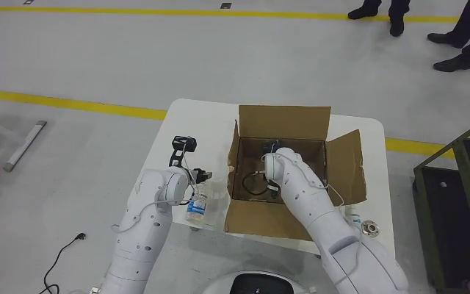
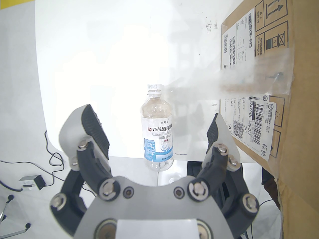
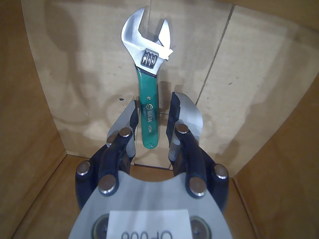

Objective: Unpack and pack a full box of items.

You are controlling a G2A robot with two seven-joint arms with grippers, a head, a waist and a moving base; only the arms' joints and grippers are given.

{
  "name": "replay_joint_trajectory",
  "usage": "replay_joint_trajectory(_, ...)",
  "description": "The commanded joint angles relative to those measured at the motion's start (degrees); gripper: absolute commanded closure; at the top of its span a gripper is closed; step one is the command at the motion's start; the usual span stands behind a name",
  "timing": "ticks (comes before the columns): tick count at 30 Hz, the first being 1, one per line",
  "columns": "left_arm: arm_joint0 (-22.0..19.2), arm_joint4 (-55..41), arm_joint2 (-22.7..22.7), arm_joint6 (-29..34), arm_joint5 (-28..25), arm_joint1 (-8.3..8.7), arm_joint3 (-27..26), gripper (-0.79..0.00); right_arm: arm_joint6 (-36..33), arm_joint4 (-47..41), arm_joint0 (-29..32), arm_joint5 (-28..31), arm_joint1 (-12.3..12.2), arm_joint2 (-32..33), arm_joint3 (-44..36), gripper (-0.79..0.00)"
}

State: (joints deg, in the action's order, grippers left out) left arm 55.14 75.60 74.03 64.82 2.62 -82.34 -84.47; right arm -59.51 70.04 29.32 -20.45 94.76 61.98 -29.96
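White surface carrying an open cardboard box, flaps spread. Progress, as judged: unpacking is well advanced and repacking has not begun.

Items by size:
- Clear alcohol bottle, lying on the surface near the box's left wall.
- Green-handled adjustable wrench, flat on the box floor and not yet removed.
- Small round metal part, on the surface right of the box.

Left claw: fingers wide apart, holding nothing, with the bottle just ahead and untouched. Right claw: inside the box, fingers narrowly apart astride the wrench handle. 1 pad is at the handle and the other is short of it, so the claw is not clamped.
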Motion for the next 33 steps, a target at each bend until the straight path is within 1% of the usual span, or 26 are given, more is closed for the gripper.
replay_joint_trajectory(1,0.0,0.0,0.0,0.0,0.0,0.0,0.0,-0.785,0.1,-0.1,-0.2,0.1,0.1,-0.1,0.5,-0.314)
replay_joint_trajectory(7,0.0,0.0,0.0,0.0,0.0,0.0,0.0,-0.785,0.6,-0.5,-0.8,0.1,0.5,-0.5,2.0,-0.311)
replay_joint_trajectory(16,0.0,0.0,0.0,0.0,0.0,0.0,0.0,-0.785,1.3,-1.1,-1.7,0.4,0.9,-0.7,4.2,-0.277)
replay_joint_trajectory(17,0.0,0.0,0.0,0.0,0.0,0.0,0.0,-0.785,1.3,-1.2,-1.8,0.4,1.0,-0.8,4.4,-0.259)
replay_joint_trajectory(18,0.0,0.0,0.0,0.0,0.0,0.0,0.0,-0.785,1.4,-1.2,-1.9,0.4,1.0,-0.8,4.6,-0.219)
replay_joint_trajectory(20,0.0,0.0,0.0,0.0,0.0,0.0,0.0,-0.785,1.6,-1.3,-2.0,0.4,1.1,-0.9,4.9,-0.086)
replay_joint_trajectory(21,0.0,0.0,0.0,0.0,0.0,0.0,0.0,-0.785,1.7,-1.4,-2.0,0.4,1.1,-0.9,5.0,0.0)
replay_joint_trajectory(33,0.0,0.0,0.0,0.0,0.0,0.0,0.0,-0.785,2.5,-1.9,-2.8,0.9,1.3,-0.8,6.1,0.0)
